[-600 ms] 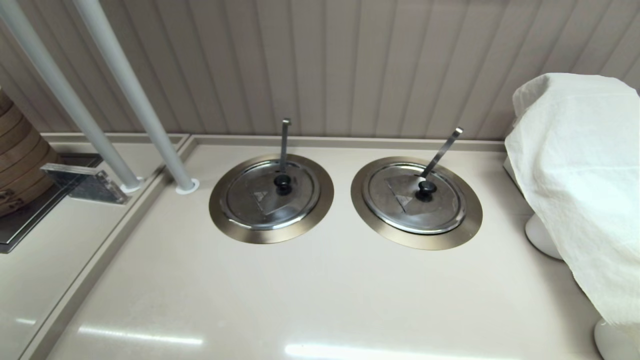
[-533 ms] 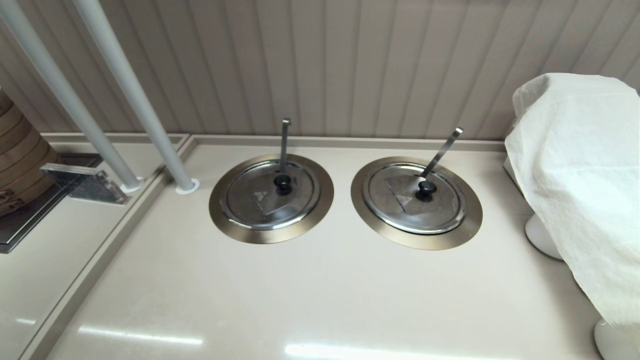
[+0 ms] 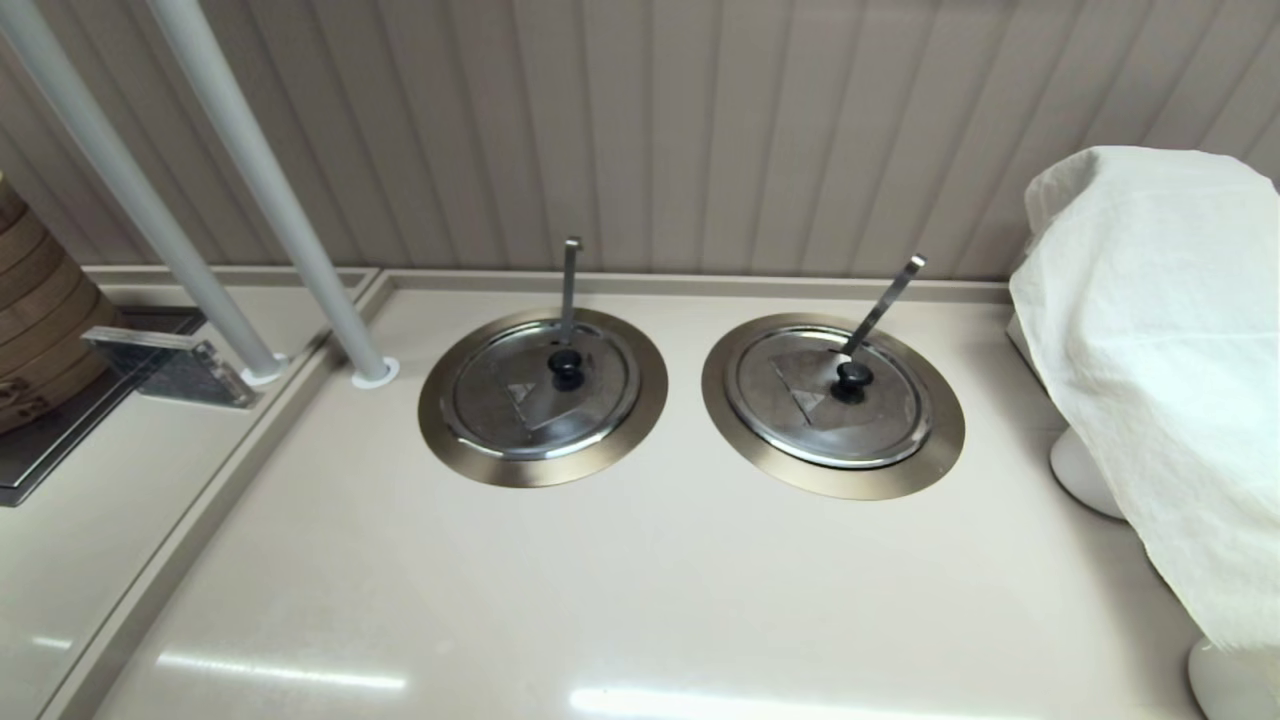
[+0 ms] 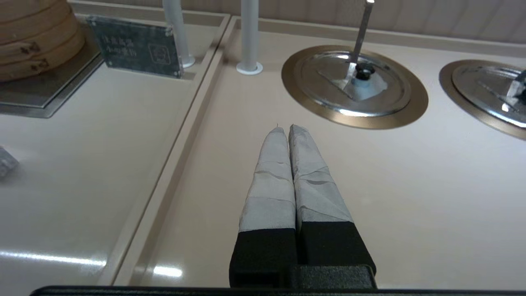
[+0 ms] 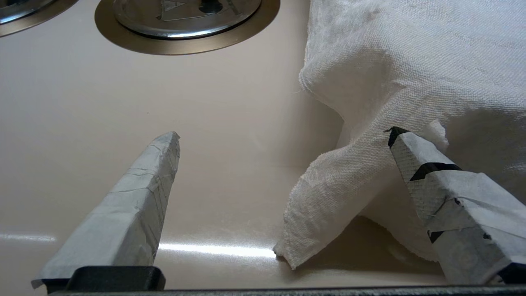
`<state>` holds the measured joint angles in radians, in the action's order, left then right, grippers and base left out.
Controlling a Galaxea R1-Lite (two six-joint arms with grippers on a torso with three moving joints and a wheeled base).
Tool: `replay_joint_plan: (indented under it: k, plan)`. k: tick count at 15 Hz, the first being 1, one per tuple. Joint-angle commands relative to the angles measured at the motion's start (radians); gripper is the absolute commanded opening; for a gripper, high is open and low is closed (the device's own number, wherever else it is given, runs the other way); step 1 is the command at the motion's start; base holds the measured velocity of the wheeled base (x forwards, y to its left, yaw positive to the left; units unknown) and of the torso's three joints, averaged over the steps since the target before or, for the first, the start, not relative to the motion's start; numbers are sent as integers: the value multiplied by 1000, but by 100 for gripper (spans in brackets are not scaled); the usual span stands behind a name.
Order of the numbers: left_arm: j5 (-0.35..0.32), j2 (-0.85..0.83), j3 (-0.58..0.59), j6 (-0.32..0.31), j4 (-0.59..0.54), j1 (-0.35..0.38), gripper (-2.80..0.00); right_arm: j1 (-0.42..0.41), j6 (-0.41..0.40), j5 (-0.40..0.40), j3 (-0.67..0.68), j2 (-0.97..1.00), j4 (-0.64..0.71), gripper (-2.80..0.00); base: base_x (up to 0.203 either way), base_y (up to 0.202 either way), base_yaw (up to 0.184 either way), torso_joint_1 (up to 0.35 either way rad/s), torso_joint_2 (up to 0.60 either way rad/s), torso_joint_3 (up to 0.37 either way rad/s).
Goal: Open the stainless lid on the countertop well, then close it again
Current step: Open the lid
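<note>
The stainless lid (image 3: pixel 543 388) sits shut and level in the countertop well (image 3: pixel 543 470), the left one of two round openings set in the desk (image 3: pixel 620 600). Its black knob (image 3: pixel 566 363) stands at the centre, a wedge-shaped flap (image 3: pixel 530 398) spreads out from the knob, and a straight utensil handle (image 3: pixel 570 285) pokes upright through the lid, so what the well holds is hidden. Just to the right lies the twin lid (image 3: pixel 828 395) in its own ring (image 3: pixel 833 480), also shut, with a slanted handle (image 3: pixel 885 300) leaning away to the right. A white cloth (image 3: pixel 1150 350) drapes over something at the desk's right edge. At the far left stand bamboo steamers (image 3: pixel 35 310) and a small sign (image 3: pixel 165 365).

The left claw (image 4: pixel 286 128) hovers over bare desk, near the well's ring but apart from it, fingers pressed together on nothing. The right claw (image 5: pixel 283 137) is spread wide above the desk beside the cloth, one finger (image 5: pixel 427 172) against its hanging fold.
</note>
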<state>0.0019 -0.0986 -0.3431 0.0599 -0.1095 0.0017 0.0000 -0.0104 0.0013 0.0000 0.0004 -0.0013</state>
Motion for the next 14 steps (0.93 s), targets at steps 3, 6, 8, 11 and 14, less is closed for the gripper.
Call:
replay_joint_plan:
  k: [3,6,8,11,14]
  plan:
    - [0,-328,-226,34,-23,3,-280,0,0,0,0,1,0,0,0,0,0,0,0,0]
    - [0,-598,-398,128,-30,3,-280,0,0,0,0,1,0,0,0,0,0,0,0,0]
    - [0,-792,-485,201,-30,-4,-280,0,0,0,0,0,0,0,0,0,0,0,0,0]
    - [20,-1086,-651,286,-31,-52,-280,0,0,0,0,1,0,0,0,0,0,0,0,0]
    - [178,-1337,-824,303,-31,-283,-280,0,0,0,0,0,0,0,0,0,0,0,0,0]
